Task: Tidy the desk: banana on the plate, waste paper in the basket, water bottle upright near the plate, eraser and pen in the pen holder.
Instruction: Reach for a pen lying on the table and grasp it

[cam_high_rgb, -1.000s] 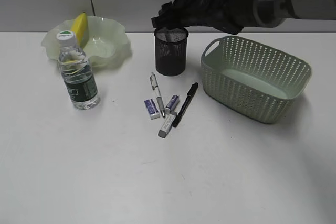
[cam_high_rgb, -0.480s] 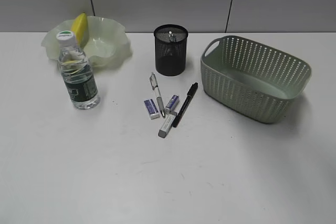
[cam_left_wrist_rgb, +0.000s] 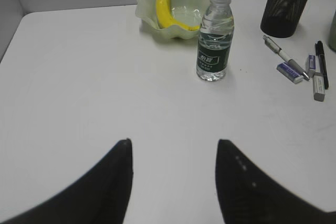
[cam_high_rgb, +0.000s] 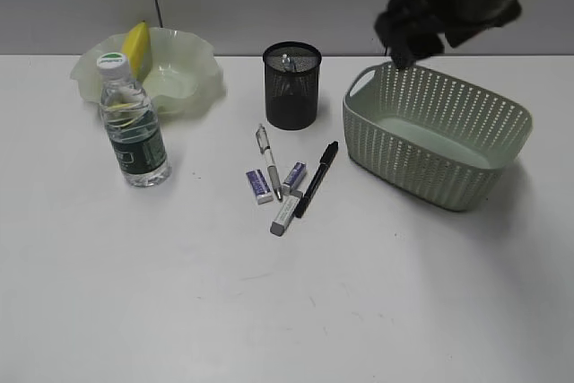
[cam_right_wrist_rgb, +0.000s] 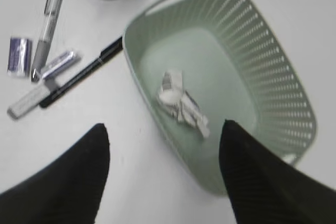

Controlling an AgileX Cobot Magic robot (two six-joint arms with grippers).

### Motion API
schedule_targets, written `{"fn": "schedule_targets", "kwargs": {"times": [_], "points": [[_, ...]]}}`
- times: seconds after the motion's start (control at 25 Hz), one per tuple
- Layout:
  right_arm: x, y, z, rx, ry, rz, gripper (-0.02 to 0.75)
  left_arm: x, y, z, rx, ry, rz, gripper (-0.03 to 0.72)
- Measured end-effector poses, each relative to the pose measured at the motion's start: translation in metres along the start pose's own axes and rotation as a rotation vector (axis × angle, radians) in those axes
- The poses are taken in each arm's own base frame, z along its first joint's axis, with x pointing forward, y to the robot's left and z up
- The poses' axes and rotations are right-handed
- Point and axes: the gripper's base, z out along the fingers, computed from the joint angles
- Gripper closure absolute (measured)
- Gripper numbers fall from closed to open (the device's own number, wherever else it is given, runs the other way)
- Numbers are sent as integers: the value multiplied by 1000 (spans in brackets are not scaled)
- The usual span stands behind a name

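Observation:
The banana (cam_high_rgb: 136, 42) lies in the pale green plate (cam_high_rgb: 193, 65) at the back left, also in the left wrist view (cam_left_wrist_rgb: 165, 9). The water bottle (cam_high_rgb: 133, 127) stands upright in front of the plate. The waste paper (cam_right_wrist_rgb: 181, 103) lies inside the sage basket (cam_right_wrist_rgb: 273, 61), which stands at the right (cam_high_rgb: 435, 132). The black mesh pen holder (cam_high_rgb: 291, 85) has a silver tip showing inside. A silver pen (cam_high_rgb: 269, 161), a black pen (cam_high_rgb: 316, 178) and small erasers (cam_high_rgb: 258, 186) lie on the desk. My right gripper (cam_high_rgb: 408, 38) is open and empty above the basket's rear left. My left gripper (cam_left_wrist_rgb: 173, 148) is open and empty over bare desk.
A grey eraser (cam_high_rgb: 283, 215) lies at the near end of the black pen and a second purple one (cam_high_rgb: 294, 174) between the pens. The desk (cam_high_rgb: 269, 311) ends at a grey wall behind the plate and holder.
My right arm has left the pen holder, risen and swung right to above the basket. A silver tip now shows in the holder.

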Motion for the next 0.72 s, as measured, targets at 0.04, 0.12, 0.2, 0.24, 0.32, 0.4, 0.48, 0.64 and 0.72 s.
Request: {"fn": "schedule_targets", "kwargs": {"times": [0.04,0.12,0.2,0.24,0.32,0.4,0.48,0.64,0.72], "points": [[13,-2,-11,-7,7,-4,221,0,0,0,0,0,0,306],[42,-5,-32,-25,26,-17,239,0,0,0,0,0,0,306],[70,-9,-57,-44,23,-24,253,0,0,0,0,0,0,306],[85,-9,-63,-53,40,-25,259,0,0,0,0,0,0,306],[114,-13,-82,-60,42,-24,264,0,0,0,0,0,0,306],[144,-16,-94,-61,52,-28,268,0,0,0,0,0,0,306],[172,-20,-108,-61,27,-22,270,0,0,0,0,0,0,306],[224,-25,-130,-63,-73,-5,270,0,0,0,0,0,0,306],[244,-27,-137,-66,-135,5,270,0,0,0,0,0,0,306]]}}
